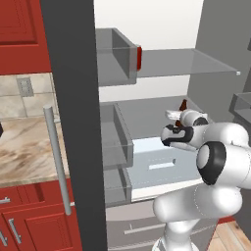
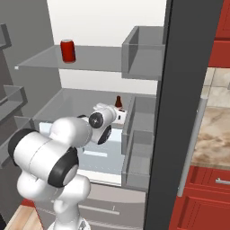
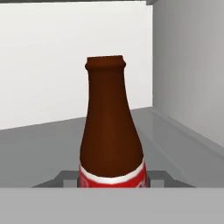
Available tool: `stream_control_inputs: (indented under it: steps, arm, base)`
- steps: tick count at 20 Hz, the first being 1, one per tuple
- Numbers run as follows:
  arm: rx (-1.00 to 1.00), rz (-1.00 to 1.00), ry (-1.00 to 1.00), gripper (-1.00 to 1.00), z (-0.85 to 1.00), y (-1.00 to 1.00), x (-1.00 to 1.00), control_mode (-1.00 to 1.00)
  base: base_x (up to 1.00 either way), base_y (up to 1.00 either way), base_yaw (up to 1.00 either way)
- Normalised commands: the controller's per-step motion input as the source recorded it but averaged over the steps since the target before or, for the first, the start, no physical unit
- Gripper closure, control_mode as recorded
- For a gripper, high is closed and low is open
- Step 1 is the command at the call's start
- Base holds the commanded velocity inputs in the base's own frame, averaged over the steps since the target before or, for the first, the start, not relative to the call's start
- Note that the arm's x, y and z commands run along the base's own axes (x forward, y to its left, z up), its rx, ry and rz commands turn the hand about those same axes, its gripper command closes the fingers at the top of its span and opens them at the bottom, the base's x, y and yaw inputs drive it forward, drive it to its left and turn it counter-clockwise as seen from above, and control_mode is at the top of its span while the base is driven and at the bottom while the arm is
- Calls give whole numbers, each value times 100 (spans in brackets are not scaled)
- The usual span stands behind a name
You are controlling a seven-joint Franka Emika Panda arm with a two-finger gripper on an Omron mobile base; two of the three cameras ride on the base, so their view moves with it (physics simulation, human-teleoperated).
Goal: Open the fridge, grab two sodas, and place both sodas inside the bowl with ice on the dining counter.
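The fridge (image 1: 73, 98) stands open, with its white interior and grey shelves in front of me. One red soda can (image 2: 68, 50) stands on the upper glass shelf; in the left base view this can (image 1: 139, 56) is half hidden behind a door bin. My gripper (image 3: 111, 177) reaches onto the middle shelf. It is shut on the lower body of a brown bottle (image 3: 109, 127) with a red and white label, which stands upright. The same bottle (image 2: 118, 101) shows just past the hand (image 2: 108, 117). The bowl and the dining counter are out of view.
Grey door bins (image 1: 116, 142) hang on the open door beside the arm. The door's bar handle (image 1: 58, 162) faces a marbled wall countertop (image 1: 24, 147) over red cabinets (image 1: 34, 220). A white drawer (image 1: 157, 164) lies under the middle shelf, and grey bottom drawers (image 1: 137, 223) sit below it.
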Motion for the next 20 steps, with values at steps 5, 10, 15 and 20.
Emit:
stream_control_inputs:
  steps: [5,10,15,20]
  arm:
    - [7,0,-4,100,0,-2,-13,-100]
    - [5,0,-8,100,15,1,-46,-100]
    - [0,0,-3,100,38,30,-61,-100]
    - [-7,0,0,100,72,56,-55,-100]
  base:
    - [0,0,0]
    - [0,0,0]
    - [0,0,0]
    - [0,0,0]
